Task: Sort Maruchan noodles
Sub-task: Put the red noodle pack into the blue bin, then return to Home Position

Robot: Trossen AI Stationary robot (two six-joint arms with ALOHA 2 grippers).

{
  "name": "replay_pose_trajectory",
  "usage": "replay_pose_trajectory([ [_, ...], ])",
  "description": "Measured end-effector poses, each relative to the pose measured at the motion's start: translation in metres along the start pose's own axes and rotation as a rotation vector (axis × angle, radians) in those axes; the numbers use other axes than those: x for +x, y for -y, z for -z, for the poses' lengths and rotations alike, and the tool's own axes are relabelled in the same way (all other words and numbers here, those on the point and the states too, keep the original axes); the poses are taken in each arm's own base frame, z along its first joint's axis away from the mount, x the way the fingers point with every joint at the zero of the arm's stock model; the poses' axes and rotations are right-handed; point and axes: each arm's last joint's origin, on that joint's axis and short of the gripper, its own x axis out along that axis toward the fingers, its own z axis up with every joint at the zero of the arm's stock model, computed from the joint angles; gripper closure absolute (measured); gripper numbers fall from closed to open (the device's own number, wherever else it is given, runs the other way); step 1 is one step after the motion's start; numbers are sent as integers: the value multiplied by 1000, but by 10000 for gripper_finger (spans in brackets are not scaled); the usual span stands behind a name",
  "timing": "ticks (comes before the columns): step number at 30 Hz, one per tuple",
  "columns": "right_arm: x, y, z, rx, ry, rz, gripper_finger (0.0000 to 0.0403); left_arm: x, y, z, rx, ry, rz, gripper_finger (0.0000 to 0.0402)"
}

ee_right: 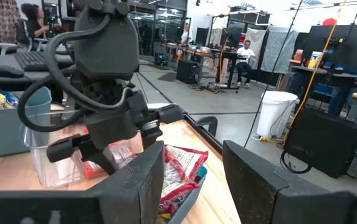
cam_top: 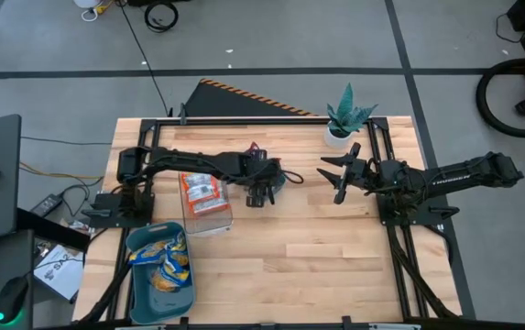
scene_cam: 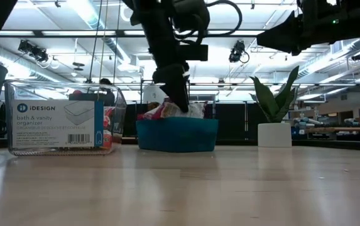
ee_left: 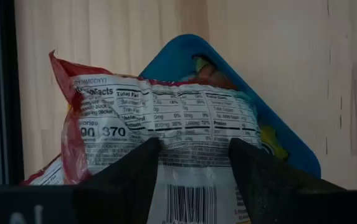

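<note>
Left wrist view showed the left gripper (ee_left: 194, 165) part open over a red-and-white noodle packet (ee_left: 159, 134), lying in the blue tray (ee_left: 290, 149) — a clean lift was needed before carrying; the right gripper (cam_top: 337, 177) waited apart, fingers spread.

A level view across a pale wooden table (scene_cam: 180, 188) into a bright workshop. At center stands a shallow teal tray (scene_cam: 176, 134) heaped with crinkly noodle packets (scene_cam: 167, 111), red and white among them. The left gripper (scene_cam: 178, 94) comes down from above on a dark arm, its tip reaching into the pile; whether its fingers are apart or together is hidden. To the left sits a clear plastic organizer box (scene_cam: 60, 125) with a blue label, red packets visible inside. To the right stands a small green plant (scene_cam: 275, 122) in a white pot. The right gripper (scene_cam: 280, 37) hangs high at upper right, well above the table.
</note>
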Motion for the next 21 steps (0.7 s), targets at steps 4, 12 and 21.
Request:
replay_pose_trajectory([
  [4,0,0,0,-7,0,0,234,-14,-4,0,-11,8,15,196],
  [12,0,0,0,-9,-2,0,234,-90,-23,-24,-91,192,43,196],
  [21,-9,4,4,40,-70,52,234,-116,-8,6,-140,224,168,199],
])
